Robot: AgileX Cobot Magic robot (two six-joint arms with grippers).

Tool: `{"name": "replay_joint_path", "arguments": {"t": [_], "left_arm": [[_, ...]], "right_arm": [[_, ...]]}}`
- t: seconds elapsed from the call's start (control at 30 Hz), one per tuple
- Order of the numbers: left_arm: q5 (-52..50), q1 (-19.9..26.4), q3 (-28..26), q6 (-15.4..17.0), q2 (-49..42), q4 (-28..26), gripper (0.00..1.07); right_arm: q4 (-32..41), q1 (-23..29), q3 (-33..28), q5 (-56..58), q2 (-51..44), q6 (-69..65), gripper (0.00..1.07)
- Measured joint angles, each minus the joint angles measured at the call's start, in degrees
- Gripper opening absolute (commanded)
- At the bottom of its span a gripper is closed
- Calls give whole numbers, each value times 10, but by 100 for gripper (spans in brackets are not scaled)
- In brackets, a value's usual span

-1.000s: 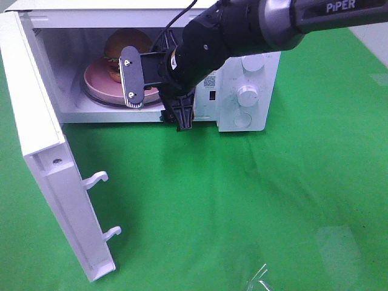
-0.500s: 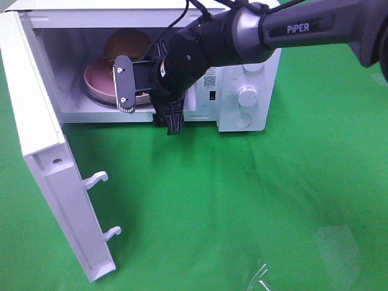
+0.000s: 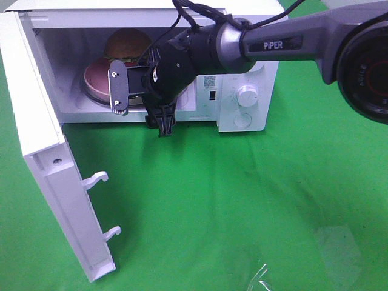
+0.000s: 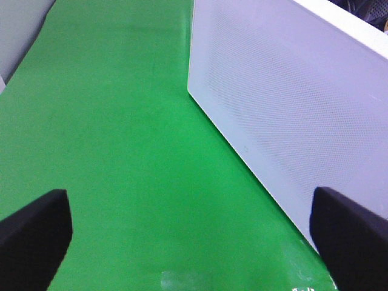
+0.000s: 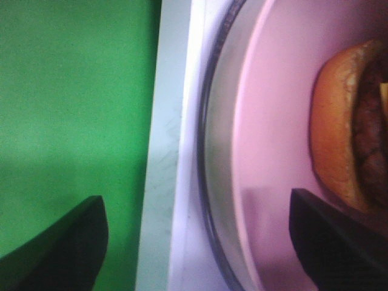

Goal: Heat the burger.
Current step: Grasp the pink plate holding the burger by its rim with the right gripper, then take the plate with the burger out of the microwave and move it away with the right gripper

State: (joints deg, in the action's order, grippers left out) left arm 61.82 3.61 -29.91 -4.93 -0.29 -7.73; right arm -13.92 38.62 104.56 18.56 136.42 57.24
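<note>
Nearest the high camera, a green cloth (image 3: 242, 206) is spread over the whole work surface, with a bit of clear tape or film (image 3: 262, 277) seen at about 5 o'clock near the frame's edge. The white microwave door (image 3: 51, 157) is swung wide open at 9 o'clock, its two latch hooks (image 3: 97, 177) sticking out.

Farther back, the right arm (image 3: 285, 42) is stretched in from 2 o'clock, level and nearly horizontal, across the front of the microwave (image 3: 242, 91). The right gripper (image 3: 140, 104) is turned on its side at the mouth of the cavity, with one finger up by the plate and the other down by the sill. Its jaws are parted wide and nothing is held between them.

Deepest in, the burger (image 3: 125, 43) is sat on a pink plate (image 3: 97, 77) inside the microwave, at roughly 11 o'clock.

What the overhead view doesn't give: in the right wrist view the plate's edge, the glass turntable (image 5: 215, 182) under it and the burger's bun and patty are shown close up, framed by both dark fingertips. The left gripper (image 4: 191, 233) is only seen in its own wrist view, spread open over bare cloth beside the door's perforated outer face.
</note>
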Motion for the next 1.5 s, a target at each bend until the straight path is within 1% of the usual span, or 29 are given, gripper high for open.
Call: {"name": "replay_joint_path", "arguments": {"t": [0.3,0.43,0.47,0.5,0.53,0.57,0.6,0.63,0.67,0.7,0.73,0.77,0.8,0.83,1.03,1.27,1.5], "left_arm": [[0,0,0,0,0,0,100],[0,0,0,0,0,0,100],[0,0,0,0,0,0,100],[0,0,0,0,0,0,100],[0,0,0,0,0,0,100],[0,0,0,0,0,0,100],[0,0,0,0,0,0,100],[0,0,0,0,0,0,100],[0,0,0,0,0,0,100],[0,0,0,0,0,0,100],[0,0,0,0,0,0,100],[0,0,0,0,0,0,100],[0,0,0,0,0,0,100],[0,0,0,0,0,0,100],[0,0,0,0,0,0,100],[0,0,0,0,0,0,100],[0,0,0,0,0,0,100]], "right_arm": [[0,0,10,-1,23,0,80],[0,0,25,0,29,0,75],[0,0,35,0,34,0,70],[0,0,35,0,34,0,70],[0,0,40,4,39,0,60],[1,0,42,9,42,0,46],[1,0,42,9,42,0,46],[-1,0,45,3,42,0,29],[-1,0,45,3,42,0,29],[1,0,46,6,42,0,15],[1,0,46,6,42,0,15],[7,3,46,14,38,0,4],[7,3,46,14,38,0,4],[11,3,46,18,36,0,0],[13,7,50,19,34,6,0],[14,7,48,47,22,11,0],[17,7,19,57,-2,40,0]]}}
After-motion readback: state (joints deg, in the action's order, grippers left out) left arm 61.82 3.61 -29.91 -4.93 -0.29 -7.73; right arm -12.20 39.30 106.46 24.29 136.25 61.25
